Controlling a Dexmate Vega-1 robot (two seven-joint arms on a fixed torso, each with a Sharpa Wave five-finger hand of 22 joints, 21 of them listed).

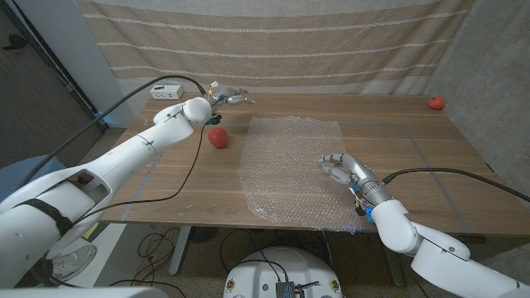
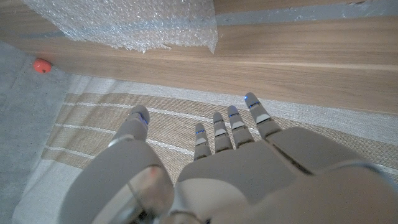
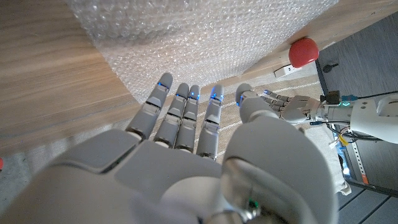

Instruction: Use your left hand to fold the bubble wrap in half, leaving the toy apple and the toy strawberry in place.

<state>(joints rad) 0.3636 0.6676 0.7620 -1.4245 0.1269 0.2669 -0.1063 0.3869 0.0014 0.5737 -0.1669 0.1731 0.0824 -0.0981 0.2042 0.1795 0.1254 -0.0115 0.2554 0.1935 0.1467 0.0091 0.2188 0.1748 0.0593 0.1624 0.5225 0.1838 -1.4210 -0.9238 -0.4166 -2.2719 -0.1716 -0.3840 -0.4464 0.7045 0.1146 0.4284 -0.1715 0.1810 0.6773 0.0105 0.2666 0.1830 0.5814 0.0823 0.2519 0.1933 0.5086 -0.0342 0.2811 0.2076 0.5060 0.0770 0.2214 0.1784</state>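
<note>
Not folded yet. Bubble wrap [image 1: 291, 165] lying flat in the middle of the frame on the table [image 1: 166, 178]. Toy apple [image 1: 218, 136] just left of it, toy strawberry [image 1: 436, 103] far off at upper right. Left hand [image 1: 228, 98] up near the top, fingers apart, holding nothing. Probably next: down to an edge of the wrap, then a pinch. Right hand [image 1: 344, 168] open at the wrap's right side, hovering above it.

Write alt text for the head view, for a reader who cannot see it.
A sheet of bubble wrap lies spread flat on a wooden table, with the right hand at its right edge. The left hand hovers open past a toy apple; a toy strawberry sits at the far right corner.
</note>
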